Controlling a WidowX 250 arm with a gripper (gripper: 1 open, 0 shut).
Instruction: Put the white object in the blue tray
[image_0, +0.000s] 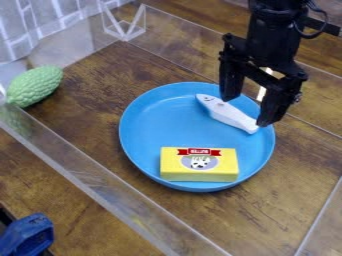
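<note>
White object (227, 112) already lying in blue tray (144, 140), right side nr rim, beside yellow box (199, 164). Gripper (261, 100) spread wide, empty, just above obj. Risk: descent clips obj, knocks it over rim onto counter, or jaws catch tray edge & tip it.

The black arm is reaching down from the upper right, its wrist standing nearly upright. The pincer (257, 105) is pointing straight down with its two dark fingers (230, 83) spread wide apart and gripping nothing.
</note>
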